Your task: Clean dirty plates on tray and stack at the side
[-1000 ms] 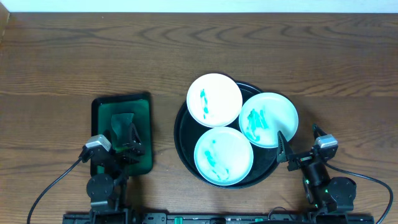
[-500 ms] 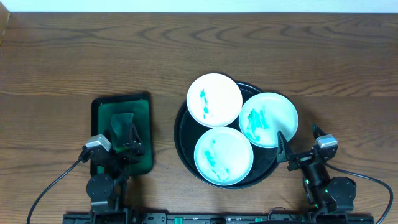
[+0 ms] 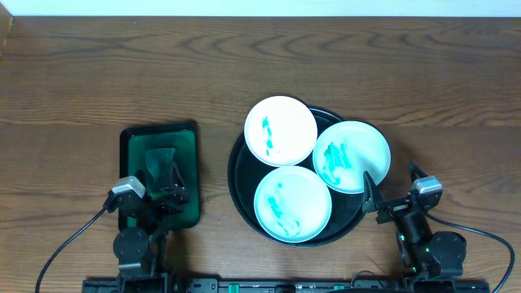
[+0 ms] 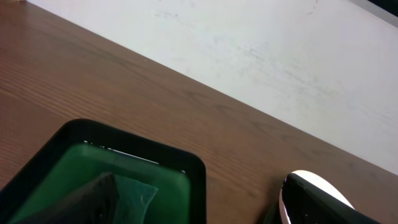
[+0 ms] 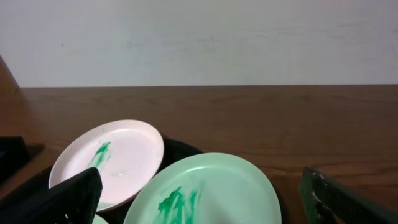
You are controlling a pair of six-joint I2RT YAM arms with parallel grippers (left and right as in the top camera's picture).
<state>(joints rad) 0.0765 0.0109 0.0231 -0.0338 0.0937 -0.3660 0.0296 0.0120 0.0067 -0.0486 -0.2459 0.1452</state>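
No move in the last second; cleaning has not begun.
Three smeared plates (image 3: 281,130) lie on the black tray (image 3: 236,175). The left gripper (image 3: 167,195) hangs wide open over the cloth (image 3: 160,163) in the green tray (image 3: 134,138), and the right gripper (image 3: 391,185) gapes empty by the black tray's rim.

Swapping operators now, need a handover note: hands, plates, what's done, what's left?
Left hand: open, empty, over the green tray holding the cloth.
Right hand: open, empty, at the black tray by the right plate.
Plates: far plate, right plate and near plate all on the black tray, teal-smeared.
Done: nothing.
To do: wipe all three, stack beside the tray.
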